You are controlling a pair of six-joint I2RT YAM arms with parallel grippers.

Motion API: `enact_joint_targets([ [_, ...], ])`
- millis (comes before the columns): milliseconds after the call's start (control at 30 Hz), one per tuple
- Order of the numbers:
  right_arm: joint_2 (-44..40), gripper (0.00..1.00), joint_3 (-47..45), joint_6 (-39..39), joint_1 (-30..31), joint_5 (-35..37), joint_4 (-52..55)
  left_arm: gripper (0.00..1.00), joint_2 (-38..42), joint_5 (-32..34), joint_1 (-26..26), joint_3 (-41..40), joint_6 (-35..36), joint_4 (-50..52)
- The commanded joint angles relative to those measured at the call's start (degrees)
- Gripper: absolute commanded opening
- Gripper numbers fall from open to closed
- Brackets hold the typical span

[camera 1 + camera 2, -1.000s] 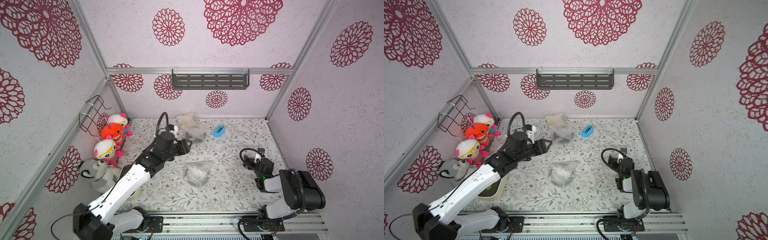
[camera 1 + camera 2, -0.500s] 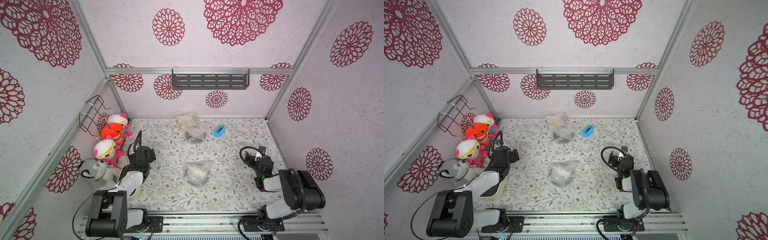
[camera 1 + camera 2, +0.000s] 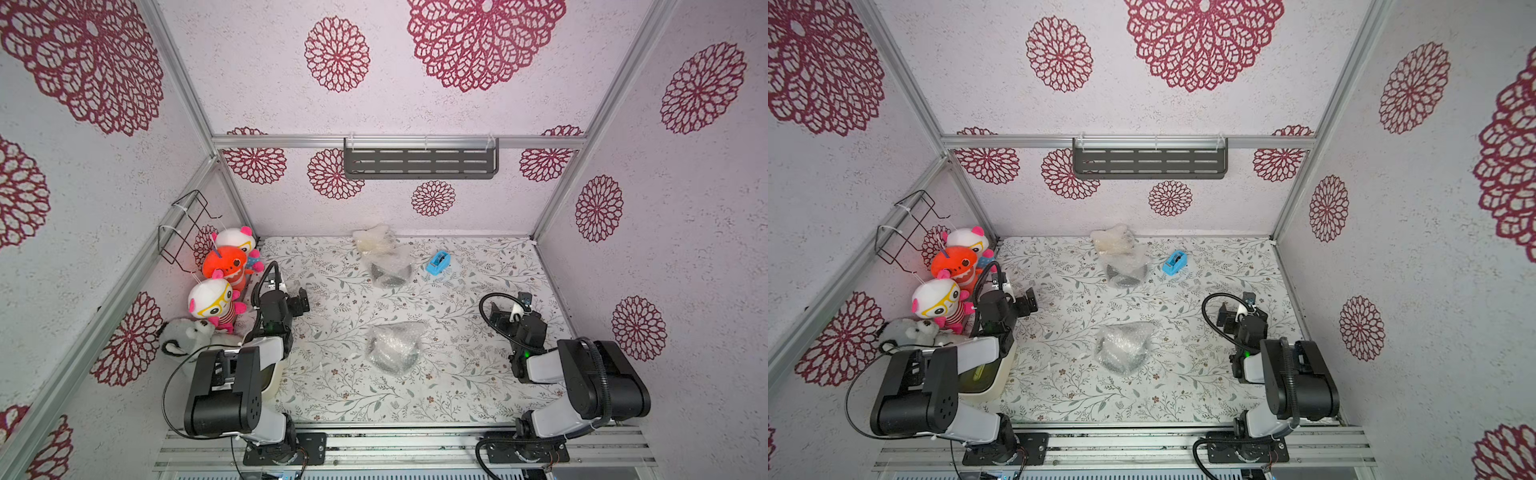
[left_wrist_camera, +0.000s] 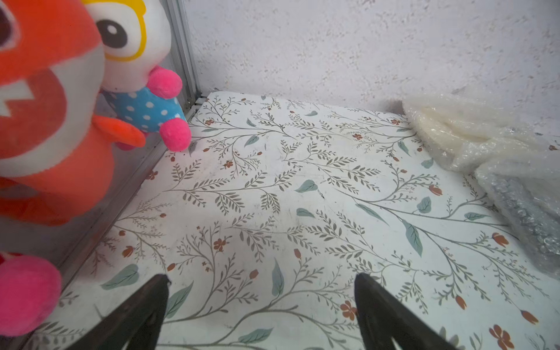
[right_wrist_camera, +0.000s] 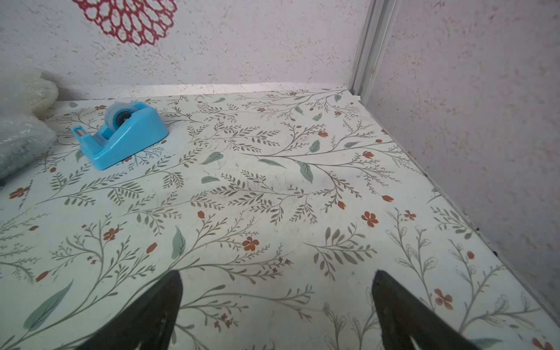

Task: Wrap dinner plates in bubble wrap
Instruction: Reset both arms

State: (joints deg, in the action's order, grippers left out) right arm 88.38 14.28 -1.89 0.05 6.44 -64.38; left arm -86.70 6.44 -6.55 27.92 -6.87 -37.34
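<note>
All 3 dinner plates lie bundled in clear, crinkly bubble wrap on the white floral-printed table (image 3: 457, 374). The cream plate bundle (image 3: 372, 242) lies against the far wall; the dark plate bundle (image 3: 390, 272) touches its near side; the grey-looking centre bundle (image 3: 392, 347) sits alone mid-table, well apart from both arms. The left gripper (image 4: 260, 277) hangs at the near left with its jaws spread wide and nothing between them; the right gripper (image 5: 277, 272), at the near right, is just as wide and empty.

Judged from this, the wrapping looks close to done, yet no tape is visible on any bundle, so loose flaps could spring open; that seems the main risk. A pinch on the slick film alone may peel the wrap off rather than lift a plate; the 2 far bundles touch, so tugging 1 would likely drag the other. The small bright blue plastic tape dispenser (image 3: 438, 262) stands just right of the dark plate bundle; a reach there could knock it. The left arm (image 3: 266, 349) sits beside the row of plush toys (image 3: 224, 266) and above the cream rounded-rectangular container (image 3: 994, 386); a careless swing could snag either.
</note>
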Motion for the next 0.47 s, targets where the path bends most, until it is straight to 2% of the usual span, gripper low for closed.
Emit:
enact_joint_targets([
  [0,-0.63,0.99,0.92,0.92,0.29,1.03,-2.5,0.98,-3.09,-3.02,-1.55,-6.15,0.41,-19.41],
  [100,-0.57,0.99,0.92,0.92,0.24,1.03,-2.51,0.98,-1.43,-1.75,-1.98,-2.69,-0.72,-9.15],
  [167,-0.41,0.99,1.11,0.93,0.3,1.03,-2.22,0.98,-2.5,-1.84,-1.96,-3.37,-0.57,-12.81],
  [233,-0.33,0.99,1.45,0.92,0.25,1.02,-1.73,0.98,-2.05,-1.57,-1.96,-2.73,-0.42,-10.2],
  [433,-0.57,0.99,1.02,1.01,0.3,1.12,-2.29,0.98,-2.16,-1.68,-1.98,-3.26,-0.5,-11.68],
])
